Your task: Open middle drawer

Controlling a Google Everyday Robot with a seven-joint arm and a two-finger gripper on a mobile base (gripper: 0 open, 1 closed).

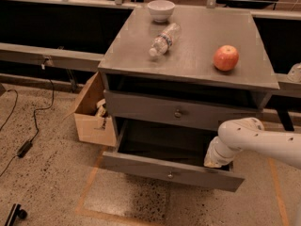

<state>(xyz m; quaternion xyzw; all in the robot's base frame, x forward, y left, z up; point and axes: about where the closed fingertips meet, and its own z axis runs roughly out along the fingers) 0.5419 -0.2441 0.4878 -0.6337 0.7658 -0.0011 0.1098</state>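
Cabinet (117, 86) of grey wood fills the centre, standing on a speckled floor. The middle drawer (141, 166) is pulled well out from the body, its dark inside open to view and its small round knob (170, 175) at the centre of the front panel. The upper drawer (150, 108) above it sits closed, with its own knob.

The white arm (263, 138) reaches in from the right and bends down into the open drawer near its right end. The gripper (212, 163) sits just behind the front panel and seems to touch its inner face, though the contact is hidden. Whether the gripper is wide or narrow cannot be told.

On the tabletop (202, 32) a white bowl (160, 9) stands at the back. A plastic water bottle (163, 39) lies on its side in front of the bowl, and a red apple (225, 58) rests well apart to the right.

An open cardboard box (91, 112) sits on the floor against the cabinet's left side, with a black cable (33, 121) trailing further left.
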